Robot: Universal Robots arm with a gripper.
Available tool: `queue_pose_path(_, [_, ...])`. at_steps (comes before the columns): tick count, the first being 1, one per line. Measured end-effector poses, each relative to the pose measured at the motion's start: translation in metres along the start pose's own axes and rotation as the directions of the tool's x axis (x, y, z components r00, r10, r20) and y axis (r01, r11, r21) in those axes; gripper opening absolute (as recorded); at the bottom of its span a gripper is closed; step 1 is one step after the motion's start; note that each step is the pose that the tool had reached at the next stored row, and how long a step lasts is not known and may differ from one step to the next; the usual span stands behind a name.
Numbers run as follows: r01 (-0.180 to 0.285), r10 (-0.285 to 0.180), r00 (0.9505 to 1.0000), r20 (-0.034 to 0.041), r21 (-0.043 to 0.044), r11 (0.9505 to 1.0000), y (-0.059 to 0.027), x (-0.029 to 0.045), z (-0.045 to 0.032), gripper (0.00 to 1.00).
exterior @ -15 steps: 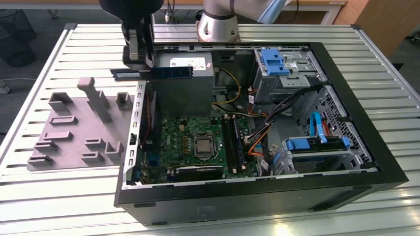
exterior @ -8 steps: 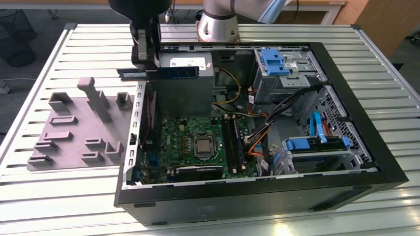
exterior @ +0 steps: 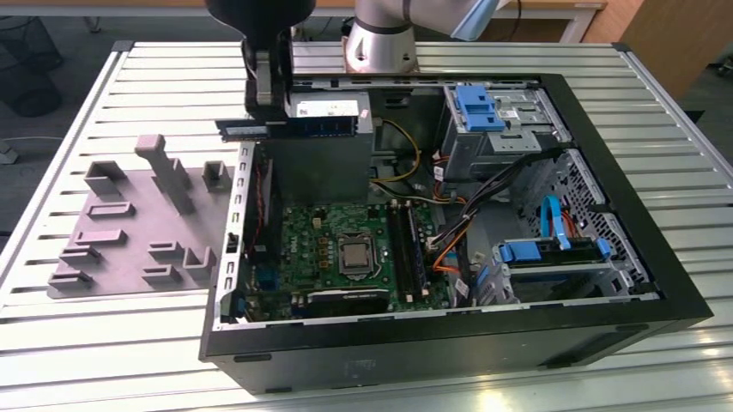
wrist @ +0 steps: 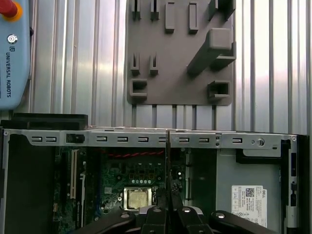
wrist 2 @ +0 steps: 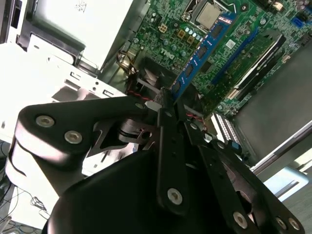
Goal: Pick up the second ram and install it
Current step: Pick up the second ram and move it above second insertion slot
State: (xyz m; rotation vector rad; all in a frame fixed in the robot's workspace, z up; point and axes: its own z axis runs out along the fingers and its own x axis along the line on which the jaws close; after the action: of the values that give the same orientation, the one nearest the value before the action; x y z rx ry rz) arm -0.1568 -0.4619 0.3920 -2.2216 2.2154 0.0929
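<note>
My gripper [exterior: 266, 120] is shut on the second ram [exterior: 300, 127], a thin blue-green stick held level in the air. It hangs above the open computer case [exterior: 641, 283], over the case's wall on the exterior view's left and in front of the power supply. In the second wrist view the ram [wrist 2: 204, 48] juts out from the gripper [wrist 2: 165, 100] towards the motherboard [wrist 2: 165, 34] below. The first wrist view has the ram [wrist: 168, 161] edge-on as a thin dark line rising from the fingers [wrist: 158, 207]. The long black memory slots [exterior: 408, 249] lie lower, beside the processor socket [exterior: 353, 255].
A grey fixture plate [exterior: 120, 227] with raised blocks lies on the slatted table at the exterior view's left, outside the case. The power supply [exterior: 326, 163], blue drive cages [exterior: 487, 107] and bundled cables [exterior: 458, 232] crowd the case. A teach pendant [wrist: 12, 48] lies on the table.
</note>
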Motion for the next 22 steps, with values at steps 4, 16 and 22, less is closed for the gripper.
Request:
queue_pose_path(4, [0.0,0.0,1.0,0.0,0.0,1.0,-0.0048,0.0,-0.0002,0.14])
queue_pose_path(16, [0.0,0.0,1.0,0.0,0.0,1.0,-0.0174,0.0,-0.0006,0.14])
queue_pose_path(22, [0.0,0.0,1.0,0.0,0.0,1.0,-0.023,0.0,-0.0009,0.14])
